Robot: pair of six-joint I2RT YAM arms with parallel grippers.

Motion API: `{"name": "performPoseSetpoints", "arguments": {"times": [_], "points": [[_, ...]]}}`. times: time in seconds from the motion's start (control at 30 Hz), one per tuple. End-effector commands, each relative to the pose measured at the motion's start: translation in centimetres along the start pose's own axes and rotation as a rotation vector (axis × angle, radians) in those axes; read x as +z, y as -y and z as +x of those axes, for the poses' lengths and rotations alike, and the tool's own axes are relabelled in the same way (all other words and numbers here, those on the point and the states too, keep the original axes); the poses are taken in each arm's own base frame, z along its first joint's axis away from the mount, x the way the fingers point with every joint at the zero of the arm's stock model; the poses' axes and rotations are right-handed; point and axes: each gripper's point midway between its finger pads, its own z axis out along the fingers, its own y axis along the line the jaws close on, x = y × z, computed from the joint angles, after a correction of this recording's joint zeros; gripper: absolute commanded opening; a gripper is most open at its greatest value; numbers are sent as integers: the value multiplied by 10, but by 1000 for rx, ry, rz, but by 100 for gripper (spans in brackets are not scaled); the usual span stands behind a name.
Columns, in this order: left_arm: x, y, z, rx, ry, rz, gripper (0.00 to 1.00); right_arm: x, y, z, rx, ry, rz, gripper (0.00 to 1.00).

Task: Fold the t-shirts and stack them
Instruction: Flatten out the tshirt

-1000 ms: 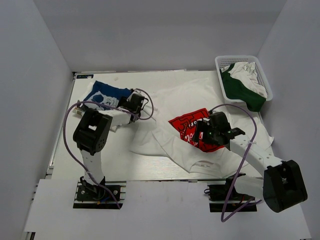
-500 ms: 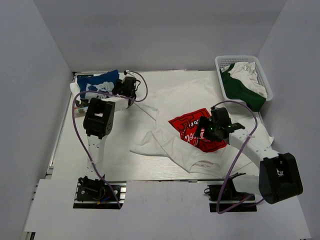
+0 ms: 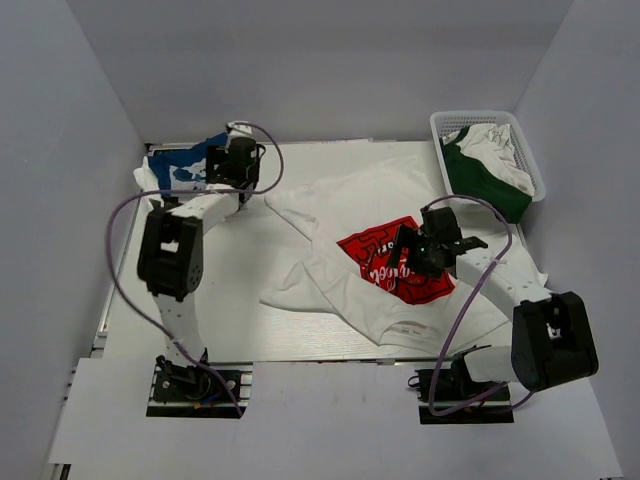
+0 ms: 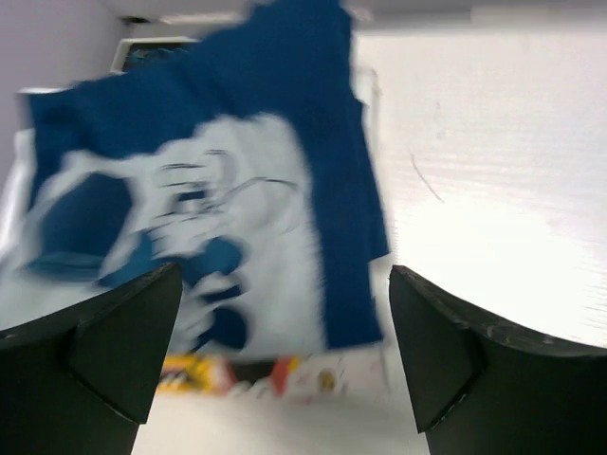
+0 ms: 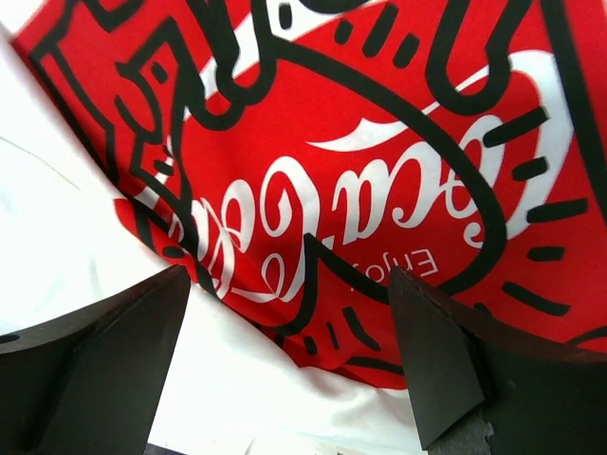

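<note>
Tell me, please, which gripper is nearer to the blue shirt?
Left. The left gripper hangs open right over the blue shirt in the far left corner. The right gripper is over the red logo of the white shirt, well off to the right.

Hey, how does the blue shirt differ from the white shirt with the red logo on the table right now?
The blue shirt carries a white cartoon print; the white shirt has a red Coca-Cola panel. The blue shirt takes up a small patch at the far left corner, while the white shirt sprawls, rumpled, across the middle and right of the table. Both lie on the table, apart and not stacked.
</note>
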Motion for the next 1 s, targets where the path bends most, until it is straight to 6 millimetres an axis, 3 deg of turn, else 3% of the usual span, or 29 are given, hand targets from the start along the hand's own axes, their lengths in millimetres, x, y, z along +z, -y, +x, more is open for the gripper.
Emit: {"name": "performPoseSetpoints", "arguments": {"times": [0.0, 0.03, 0.1, 0.13, 0.17, 0.2, 0.23, 0.33, 0.43, 0.53, 0.67, 0.7, 0.77, 0.8, 0.83, 0.93, 0.97], "points": [[-68, -58, -66, -300, 103, -54, 100, -21, -9, -29, -34, 133, -27, 90], [-91, -68, -53, -412, 56, -51, 100, -22, -8, -28, -35, 143, -24, 90], [-112, -70, -31, -525, -11, -13, 100, -31, -8, -34, -41, 186, -25, 90], [-119, -68, 6, -563, -80, -28, 100, -33, -10, -34, -44, 192, -30, 90], [-135, -73, 7, -603, -75, 2, 100, -36, -8, -35, -42, 201, -28, 90], [-142, -71, 20, -610, -103, 22, 100, -38, -9, -35, -56, 207, -31, 90], [-145, -71, 47, -608, -160, 13, 100, -40, -8, -35, -58, 213, -30, 90], [-153, -75, 87, -638, -261, 9, 100, -48, -10, -36, -76, 242, -44, 90], [-141, -79, 111, -672, -326, 5, 100, -51, -11, -37, -86, 262, -56, 90], [-126, -80, 119, -728, -363, 28, 100, -53, -11, -37, -101, 268, -57, 90], [-93, -100, 129, -734, -374, -59, 100, -56, -1, -45, -102, 298, 2, 90], [-77, -103, 130, -711, -374, -69, 100, -56, 0, -47, -104, 301, 5, 90], [-62, -97, 129, -682, -373, -36, 100, -56, -2, -50, -102, 308, 3, 90], [-49, -100, 120, -680, -338, -26, 100, -54, -2, -51, -104, 305, 2, 90], [-39, -98, 131, -668, -364, -24, 100, -53, -1, -54, -106, 307, 8, 90], [-18, -102, 129, -664, -358, -23, 100, -53, 8, -64, -88, 324, 60, 90], [-11, -96, 142, -652, -393, -27, 100, -53, 11, -66, -85, 324, 73, 90]]}}
